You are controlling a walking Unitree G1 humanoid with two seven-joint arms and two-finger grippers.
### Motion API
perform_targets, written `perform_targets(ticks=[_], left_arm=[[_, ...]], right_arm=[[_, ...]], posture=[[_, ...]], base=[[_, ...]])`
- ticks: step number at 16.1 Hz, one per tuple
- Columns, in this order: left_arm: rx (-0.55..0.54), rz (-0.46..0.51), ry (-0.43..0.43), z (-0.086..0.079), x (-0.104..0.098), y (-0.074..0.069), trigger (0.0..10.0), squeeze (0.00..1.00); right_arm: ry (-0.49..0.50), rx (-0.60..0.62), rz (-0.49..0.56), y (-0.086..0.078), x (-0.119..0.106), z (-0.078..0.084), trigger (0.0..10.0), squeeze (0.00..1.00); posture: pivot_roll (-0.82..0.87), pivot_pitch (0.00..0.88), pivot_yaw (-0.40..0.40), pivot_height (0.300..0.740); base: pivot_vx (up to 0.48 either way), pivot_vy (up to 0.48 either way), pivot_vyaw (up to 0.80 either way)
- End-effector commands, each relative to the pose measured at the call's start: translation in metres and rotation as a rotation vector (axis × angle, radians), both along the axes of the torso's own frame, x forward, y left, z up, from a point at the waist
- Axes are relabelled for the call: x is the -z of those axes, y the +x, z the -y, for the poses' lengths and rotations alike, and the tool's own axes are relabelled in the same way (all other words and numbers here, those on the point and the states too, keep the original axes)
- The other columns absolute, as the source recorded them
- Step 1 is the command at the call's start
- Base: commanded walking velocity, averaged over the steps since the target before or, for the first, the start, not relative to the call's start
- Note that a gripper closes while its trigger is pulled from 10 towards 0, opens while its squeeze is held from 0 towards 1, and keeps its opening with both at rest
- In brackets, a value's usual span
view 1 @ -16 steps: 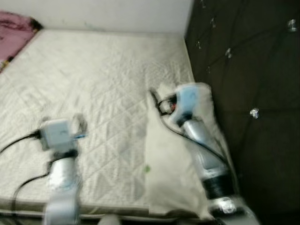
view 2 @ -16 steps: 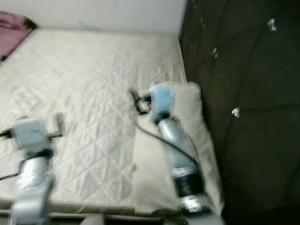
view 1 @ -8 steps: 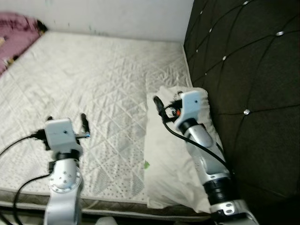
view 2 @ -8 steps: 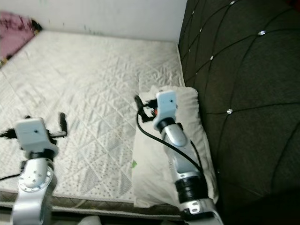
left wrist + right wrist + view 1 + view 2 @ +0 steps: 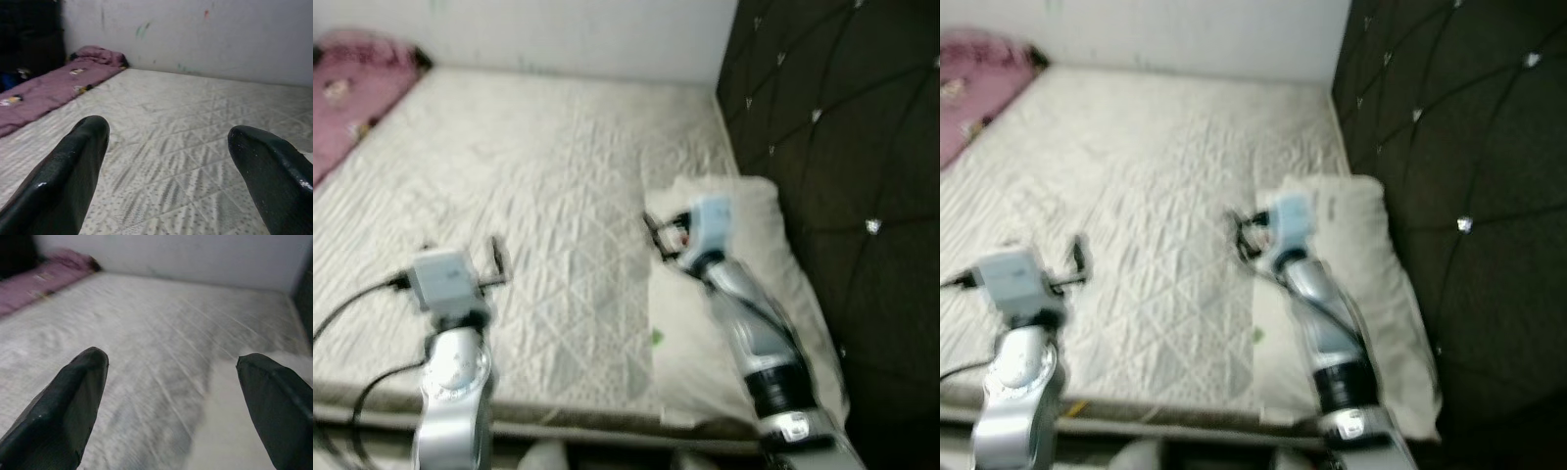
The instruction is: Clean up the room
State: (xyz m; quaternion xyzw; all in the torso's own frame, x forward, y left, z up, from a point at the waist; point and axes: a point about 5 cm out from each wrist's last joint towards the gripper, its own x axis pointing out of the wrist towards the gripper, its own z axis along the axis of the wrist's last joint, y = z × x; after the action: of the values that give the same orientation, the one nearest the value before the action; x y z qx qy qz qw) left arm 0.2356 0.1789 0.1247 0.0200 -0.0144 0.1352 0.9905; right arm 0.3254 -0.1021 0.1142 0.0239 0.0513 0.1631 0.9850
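Note:
A white quilted mattress [image 5: 538,166] lies before me, with a white pillow [image 5: 690,338] at its right end against the dark headboard. My right gripper [image 5: 658,235] hovers open over the pillow's inner edge, nothing between its fingers [image 5: 63,406]; the pillow [image 5: 234,431] shows beside them. My left gripper [image 5: 460,253] is held open and empty above the near left part of the mattress [image 5: 171,137]. A crumpled pink blanket [image 5: 352,88] lies at the far left.
A black tufted headboard [image 5: 842,117] with shiny studs rises along the right side. A white wall [image 5: 578,34] closes off the far side of the bed. A small green speck [image 5: 656,338] sits on the pillow. The pink blanket [image 5: 44,88] runs along the mattress's far left edge.
The whole picture has slid right and blurred, so the camera has turned left; more of the pink blanket shows. Both arms hold the same pose, grippers still open.

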Motion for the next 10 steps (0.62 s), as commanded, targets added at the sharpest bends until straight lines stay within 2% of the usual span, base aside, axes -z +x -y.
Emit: perform_targets(ticks=[1,3,5,8,10], left_arm=[[-0.013,0.009,0.011,-0.0058,-0.0028,-0.0002,10.0,0.00],[-0.008,0.012,-0.009,-0.0055,-0.0030,-0.0003,10.0,0.00],[0.014,0.024,-0.037,-0.0039,-0.0038,-0.0003,10.0,0.00],[0.022,0.029,-0.044,-0.0031,-0.0045,-0.0007,10.0,0.00],[0.021,0.032,-0.053,-0.0030,-0.0047,-0.0007,10.0,0.00]], right_arm=[[0.010,-0.037,0.010,0.0004,-0.0051,-0.0124,10.0,0.00],[-0.021,-0.023,0.007,0.0011,-0.0038,-0.0131,10.0,0.00],[0.023,-0.045,-0.012,0.0014,-0.0046,-0.0121,10.0,0.00],[0.000,-0.048,-0.034,0.0015,-0.0015,-0.0130,10.0,0.00],[-0.026,-0.084,0.028,0.0010,-0.0066,-0.0191,10.0,0.00]], posture=[[0.06,0.000,-0.036,0.740],[0.06,0.000,-0.036,0.740],[0.06,0.000,-0.038,0.740],[0.06,0.000,-0.038,0.740],[0.06,0.000,-0.038,0.740]], base=[[0.000,0.480,0.00],[0.000,0.480,0.00],[0.000,0.480,0.00],[0.000,0.480,0.00],[0.000,0.480,0.00]])
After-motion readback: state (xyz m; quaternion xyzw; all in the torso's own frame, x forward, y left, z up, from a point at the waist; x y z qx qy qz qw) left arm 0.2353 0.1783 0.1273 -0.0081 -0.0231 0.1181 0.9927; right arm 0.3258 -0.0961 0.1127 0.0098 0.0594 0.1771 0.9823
